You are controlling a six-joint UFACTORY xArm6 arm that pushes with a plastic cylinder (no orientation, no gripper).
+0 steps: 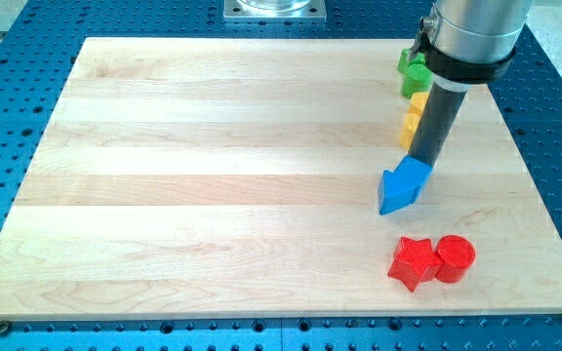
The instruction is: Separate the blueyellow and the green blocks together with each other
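Camera view puts our tip [421, 161], bare and gripping nothing, against the blue block [403, 185] below it; the yellow block [414, 117] and green block [415, 75] sit just above. Light, rigid, they should slide when nudged on flat faces.

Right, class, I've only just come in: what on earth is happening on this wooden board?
A robot arm is pushing blocks with its rod. My tip rests against the upper edge of the blue block. Just above, partly hidden behind the rod, sit a yellow block and a green block. A red star and red cylinder touch near the view's bottom.
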